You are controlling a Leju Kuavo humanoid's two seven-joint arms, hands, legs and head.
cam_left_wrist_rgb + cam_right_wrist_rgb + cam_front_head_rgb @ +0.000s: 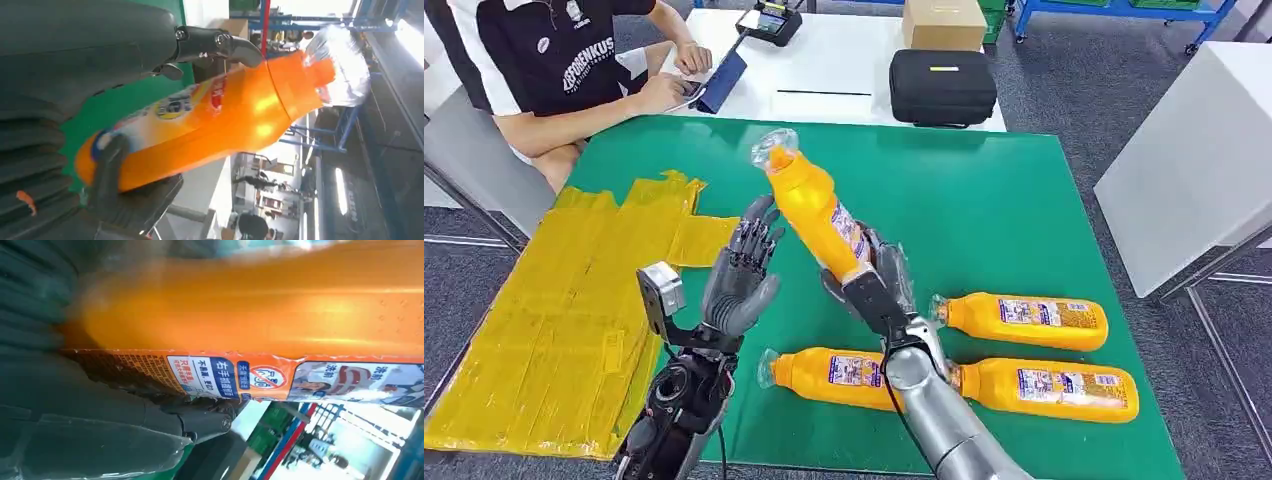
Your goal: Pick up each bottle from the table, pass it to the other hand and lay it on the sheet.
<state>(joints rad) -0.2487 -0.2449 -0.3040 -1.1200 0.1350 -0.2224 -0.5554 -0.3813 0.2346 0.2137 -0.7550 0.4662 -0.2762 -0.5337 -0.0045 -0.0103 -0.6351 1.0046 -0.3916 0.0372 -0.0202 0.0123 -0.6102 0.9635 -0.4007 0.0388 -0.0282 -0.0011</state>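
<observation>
Right hand (874,285): grips bottle (816,207) base, above bench (1024,220) middle
Bottle axis: tilted, cap far-left
Left hand (742,275): fingers spread, holding nothing, just left of bottle
Sheet (544,330): left, beyond left hand

Held bottle (260,315), label: Chinese print, "右手" legible in a blue box; a red prohibition sign beside it; "洗前" above small pictures.
Held bottle, front label in the left wrist view: yellow-and-blue logo, characters too blurred to read.
Three lying bottles (1024,320): labels too small to read.
Person's black shirt (554,50): white lettering, not clearly legible.
</observation>
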